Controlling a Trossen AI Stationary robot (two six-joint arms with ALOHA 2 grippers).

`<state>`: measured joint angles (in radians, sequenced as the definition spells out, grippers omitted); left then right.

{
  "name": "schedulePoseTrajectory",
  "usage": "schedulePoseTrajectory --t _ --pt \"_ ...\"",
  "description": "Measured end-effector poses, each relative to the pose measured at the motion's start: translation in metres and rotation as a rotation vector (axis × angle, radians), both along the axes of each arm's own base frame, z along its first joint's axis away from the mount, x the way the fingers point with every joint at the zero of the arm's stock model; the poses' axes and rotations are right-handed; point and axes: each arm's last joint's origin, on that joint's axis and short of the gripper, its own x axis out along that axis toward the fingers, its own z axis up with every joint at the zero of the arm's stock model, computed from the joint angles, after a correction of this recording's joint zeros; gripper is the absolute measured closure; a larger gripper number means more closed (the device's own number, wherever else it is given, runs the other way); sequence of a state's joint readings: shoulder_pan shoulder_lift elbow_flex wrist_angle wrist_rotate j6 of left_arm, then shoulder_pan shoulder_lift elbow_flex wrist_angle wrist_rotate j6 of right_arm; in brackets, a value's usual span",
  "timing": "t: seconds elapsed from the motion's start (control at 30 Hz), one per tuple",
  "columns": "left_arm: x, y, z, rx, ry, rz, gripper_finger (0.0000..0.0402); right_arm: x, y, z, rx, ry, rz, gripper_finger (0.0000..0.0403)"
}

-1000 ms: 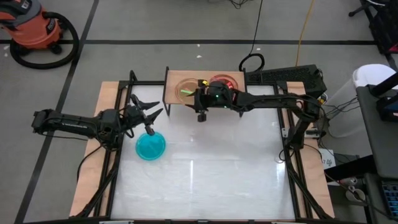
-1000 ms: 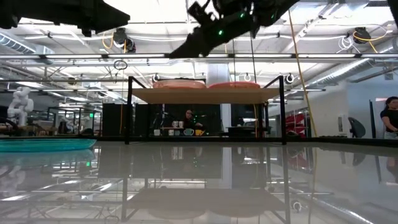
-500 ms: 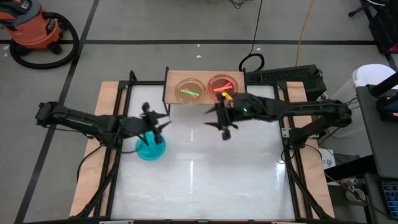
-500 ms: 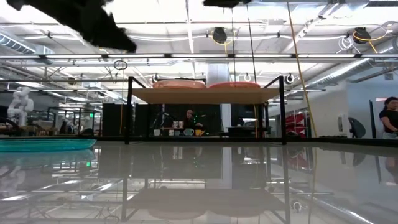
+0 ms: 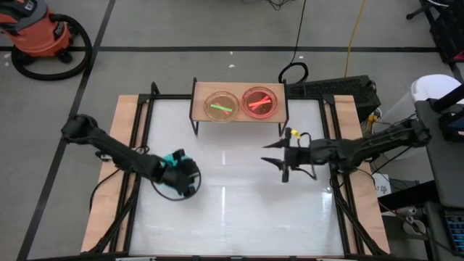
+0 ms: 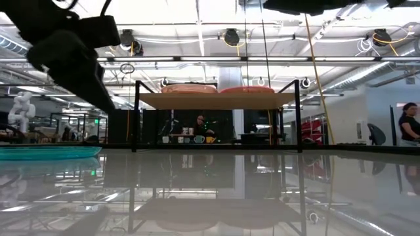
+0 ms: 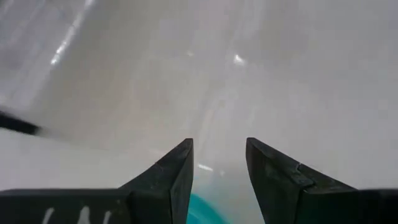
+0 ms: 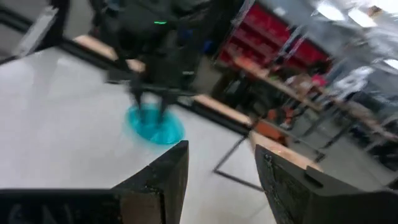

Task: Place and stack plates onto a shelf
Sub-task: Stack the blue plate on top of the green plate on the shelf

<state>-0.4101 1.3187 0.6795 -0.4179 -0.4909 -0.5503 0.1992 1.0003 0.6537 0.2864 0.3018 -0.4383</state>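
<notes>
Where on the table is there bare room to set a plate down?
Most of the table is bare: the near half, and the middle between the left gripper over the blue plate and the right gripper. The shelf is crowded: two plates fill it.

Overhead and table-level cameras share the shelf (image 5: 239, 105); the left wrist camera looks down at the table, the right one across it.

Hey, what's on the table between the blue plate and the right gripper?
Nothing. In the high view, only bare white table lies between the blue plate, under the left gripper, and the right gripper.
</notes>
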Motion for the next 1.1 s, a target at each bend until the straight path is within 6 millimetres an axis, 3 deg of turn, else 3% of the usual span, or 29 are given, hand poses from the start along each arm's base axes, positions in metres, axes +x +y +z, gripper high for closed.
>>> schedulePoseTrajectory --t 0.23,0.47,0.8,1.1 --pt "0.0 -0.031 -0.018 -0.082 0.144 0.026 0.0248 -0.015 -0.003 -0.004 0.004 -0.109 -0.043 0.0234" --pt "-0.004 -0.039 -0.031 -0.068 0.352 0.184 0.0248 -0.013 -0.002 -0.006 0.04 -0.102 -0.037 0.0234" --pt "-0.001 -0.043 -0.049 -0.051 0.439 0.212 0.0251 -0.012 0.0 -0.009 0.072 -0.085 -0.028 0.0234" --pt "0.001 -0.047 -0.044 -0.072 0.434 0.19 0.037 -0.012 0.005 -0.009 0.078 -0.086 -0.006 0.0234"
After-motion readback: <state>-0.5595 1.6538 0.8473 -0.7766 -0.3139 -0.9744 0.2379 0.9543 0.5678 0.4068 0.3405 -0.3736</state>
